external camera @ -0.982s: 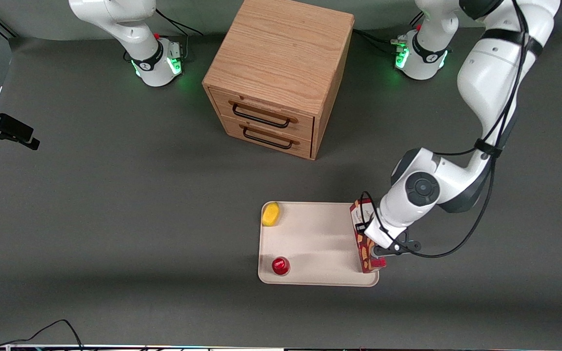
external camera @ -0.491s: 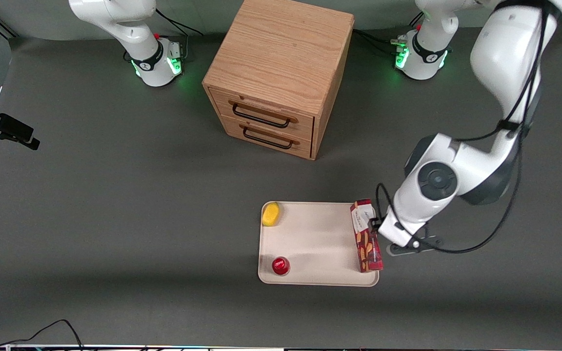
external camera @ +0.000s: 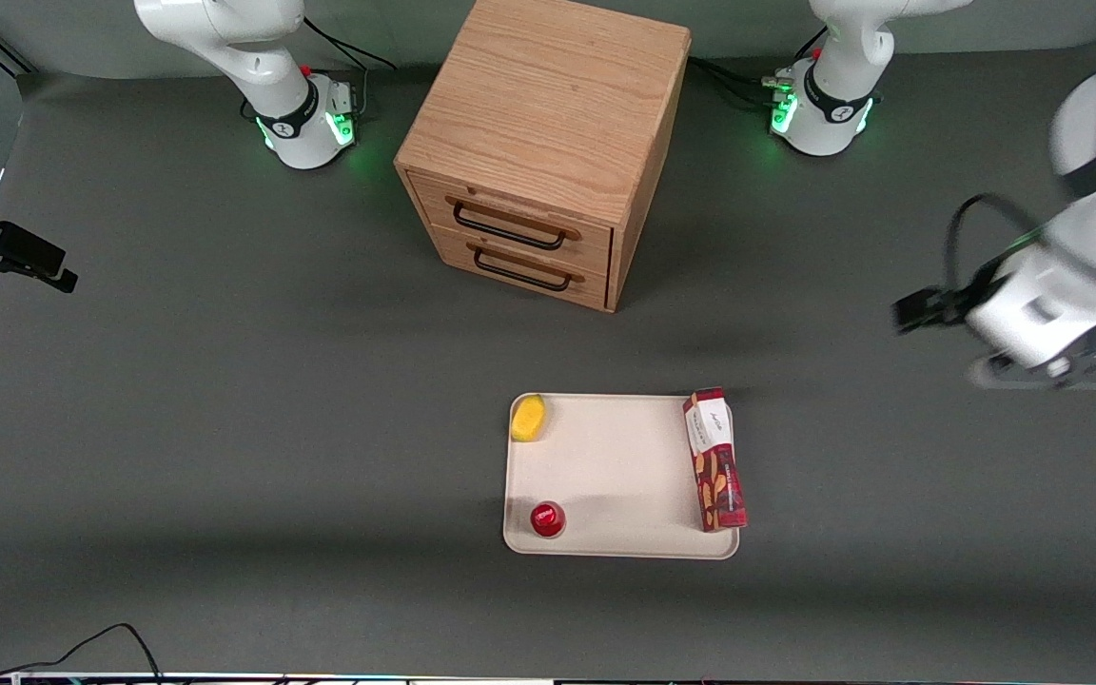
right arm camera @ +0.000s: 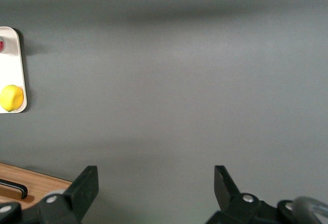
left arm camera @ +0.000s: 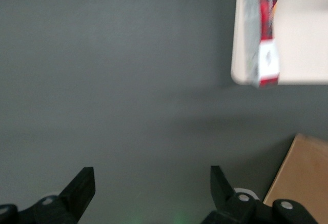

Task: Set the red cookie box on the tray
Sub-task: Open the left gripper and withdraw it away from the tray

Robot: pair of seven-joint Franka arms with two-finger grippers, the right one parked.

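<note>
Red cookie box [external camera: 715,460] lying flat on tray [external camera: 615,476] edge, claw [left arm camera: 152,185] apart

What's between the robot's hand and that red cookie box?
Only bare table, per the left wrist view: the open hand is apart from the red cookie box on the tray.

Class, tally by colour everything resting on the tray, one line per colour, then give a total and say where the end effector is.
Red: 2, slim dark-red cardboard cookie box, small round red can
Yellow: 1, lemon-like fruit
Total: 3 on the flat cream-beige tray
End effector: open, off the tray, above bare table.
</note>
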